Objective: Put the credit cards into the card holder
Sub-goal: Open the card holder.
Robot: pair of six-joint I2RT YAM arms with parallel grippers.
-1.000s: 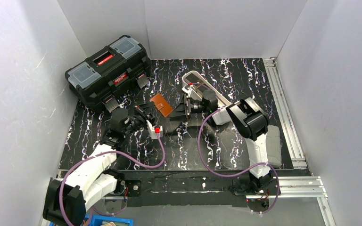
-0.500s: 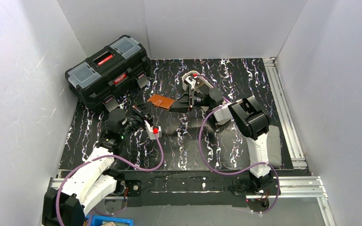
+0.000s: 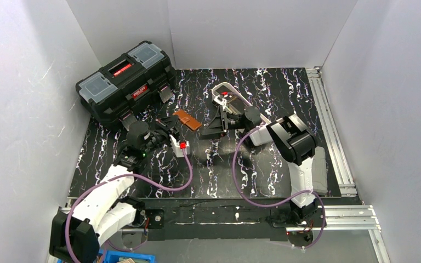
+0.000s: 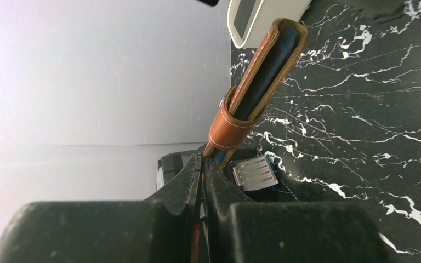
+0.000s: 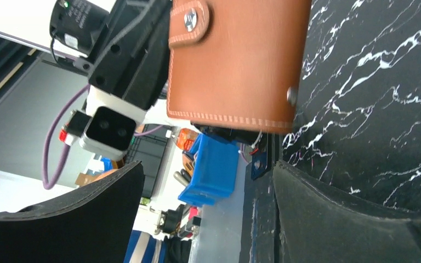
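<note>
Plain white walls (image 3: 241, 27) enclose the black, white-veined marble-pattern tabletop (image 3: 285, 93) on three sides. Silver aluminium rails (image 3: 331, 126) line its right and near edges.

White arm shells (image 3: 107, 187), black joints (image 3: 288, 140), looping purple cables (image 3: 234, 167), perhaps a red light on one wrist camera (image 3: 180, 147)
</note>
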